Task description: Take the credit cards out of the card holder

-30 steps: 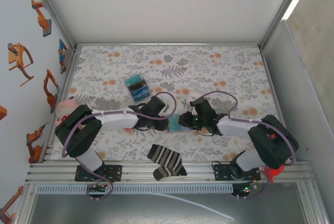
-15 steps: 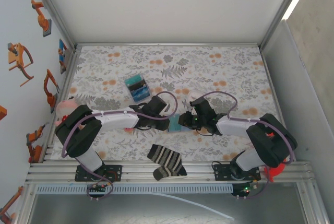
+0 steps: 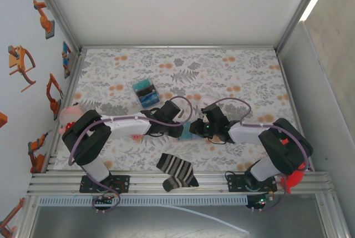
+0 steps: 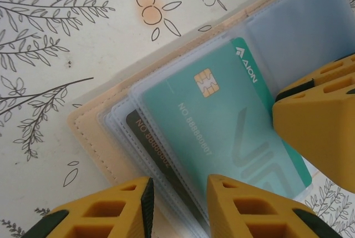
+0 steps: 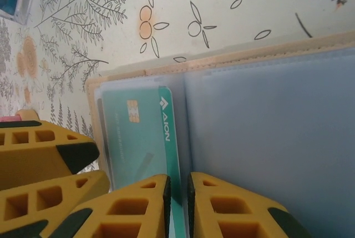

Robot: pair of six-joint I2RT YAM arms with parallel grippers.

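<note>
Right claw (image 5: 177, 204), fingers nearly shut on the teal card's (image 4: 222, 121) edge, and left claw (image 4: 180, 204), part open astride the tan card holder (image 4: 97, 132) in the table's (image 3: 233, 71) front half, handle a stiff, light, probably slippery card in soft sleeves.

On the teal credit card (image 4: 222, 132), in the middle of the left wrist view, the brand "AION" is printed beside a small triangular logo, and "NO 88888087" is read below the gold chip. On a dark card (image 4: 145, 138) beneath it, at lower left, only part of a number, "NO 2000888", can be made out. "AION" is also read on the teal card in the right wrist view.
</note>
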